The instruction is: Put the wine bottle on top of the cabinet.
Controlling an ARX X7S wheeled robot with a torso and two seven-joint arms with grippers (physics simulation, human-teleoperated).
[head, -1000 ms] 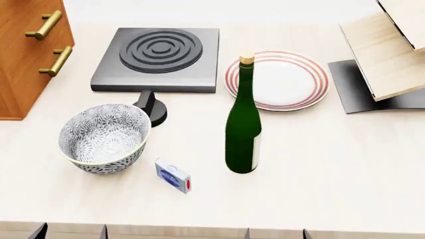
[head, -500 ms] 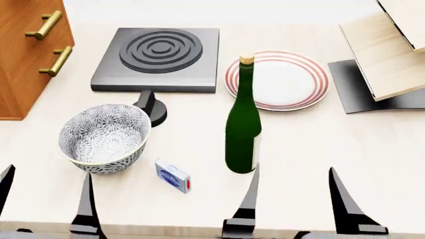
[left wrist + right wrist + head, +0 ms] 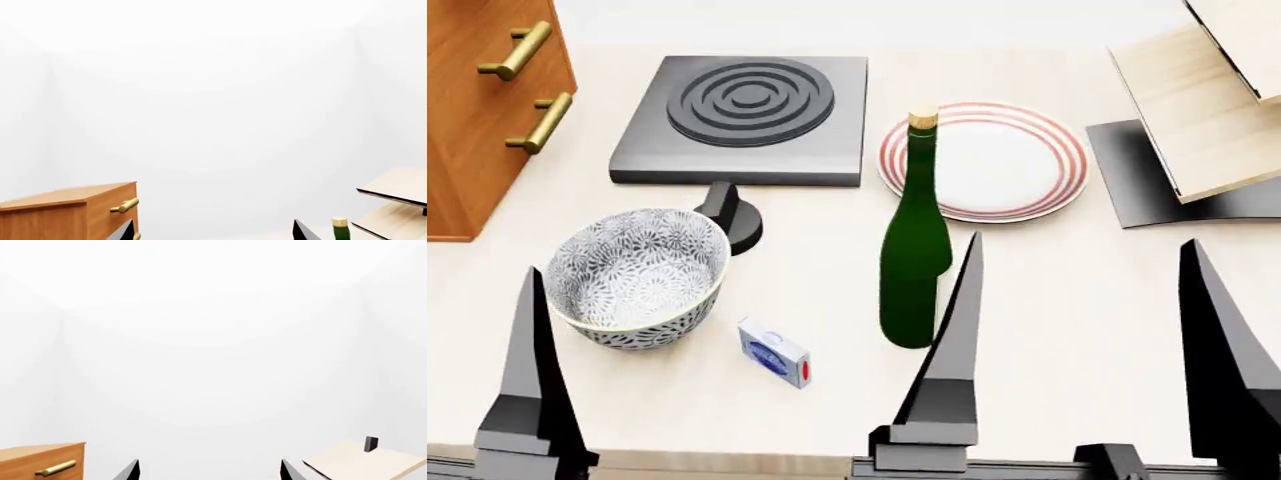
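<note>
wine bottle (image 3: 916,262) stands upright on the pale counter (image 3: 1068,300), just in front of the red-ringed plate (image 3: 988,160) and to the right of the patterned bowl (image 3: 634,275); its cork tip also peeks into the left wrist view (image 3: 340,227). cabinet (image 3: 487,110) sits at the far left edge of the counter, its brass handles facing the dark hotplate (image 3: 747,115), and its lighter top shows in both wrist views (image 3: 67,197) (image 3: 40,450). right gripper (image 3: 1088,310) is spread wide and empty, its two dark fingers rising from the bottom of the head view, one finger (image 3: 954,350) overlapping the bottle's lower right side in the picture, though whether they touch cannot be told. left gripper (image 3: 481,370) shows only one finger (image 3: 531,370) in the head view, near the bowl; in its wrist view two finger tips stand well apart with nothing between them. a small blue box (image 3: 774,352) lies between bowl and bottle, and a pale wood rack (image 3: 1201,110) stands at the far right.
</note>
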